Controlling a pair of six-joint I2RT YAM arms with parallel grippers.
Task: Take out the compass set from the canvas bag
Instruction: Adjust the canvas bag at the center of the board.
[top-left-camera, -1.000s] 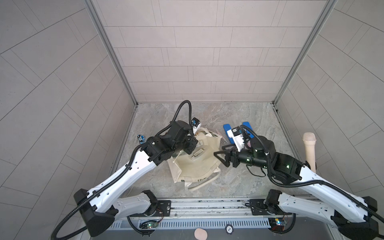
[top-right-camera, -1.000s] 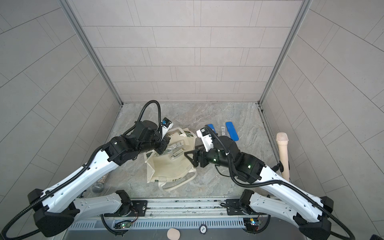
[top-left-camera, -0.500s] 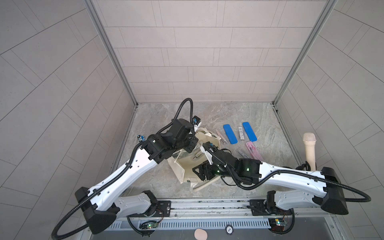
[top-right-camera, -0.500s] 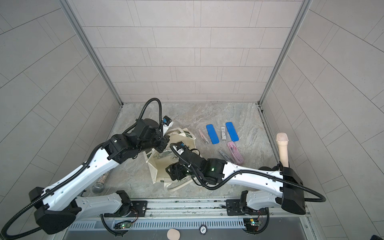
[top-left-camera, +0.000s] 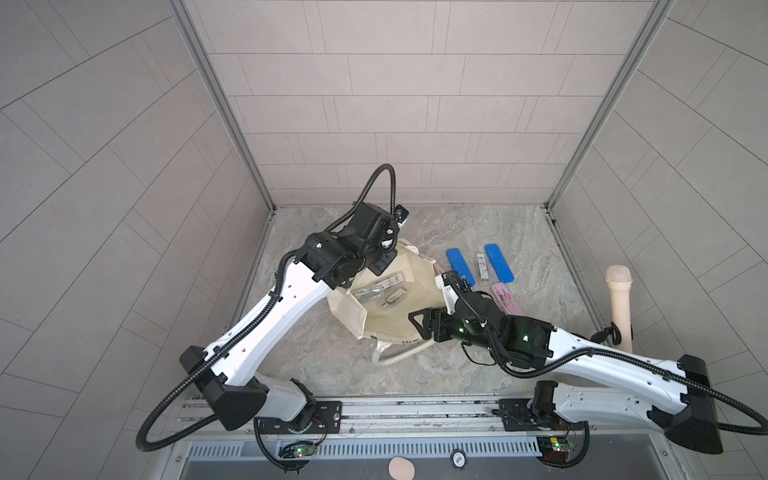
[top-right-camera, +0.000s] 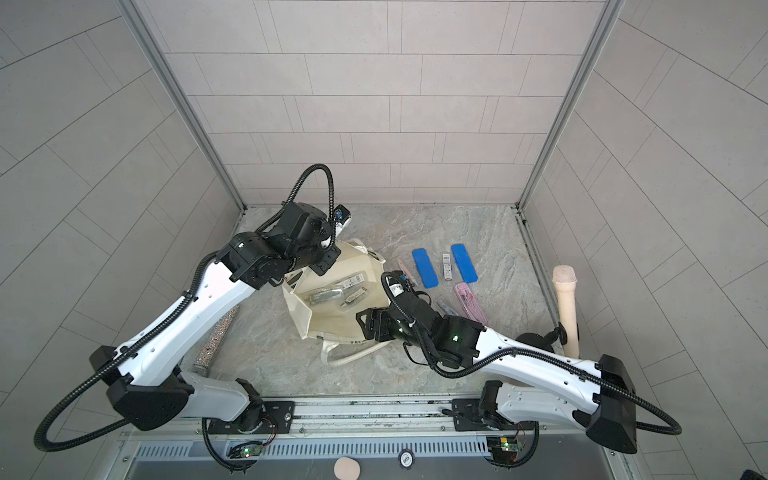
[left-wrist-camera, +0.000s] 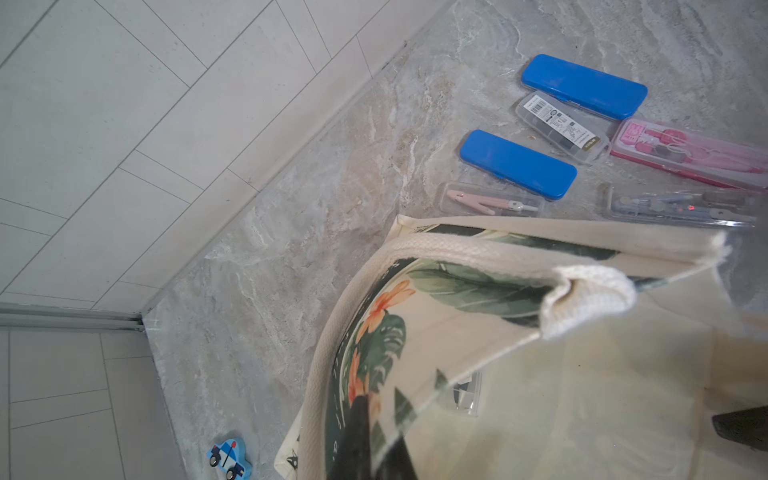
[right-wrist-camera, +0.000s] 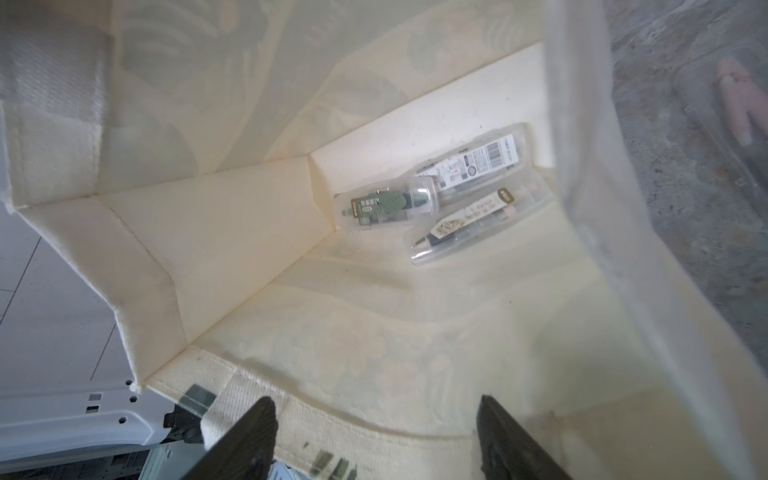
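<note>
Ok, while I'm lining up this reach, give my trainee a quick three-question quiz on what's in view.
1. True or false: the right claw, at the mouth of the canvas bag, grips a case.
2. How many clear cases lie inside the bag? A one, B three, C six.
3. What lies between the two blue cases on the table?
Key: 1 false, it is open and empty. 2 B. 3 a clear case with a barcode label.
</note>
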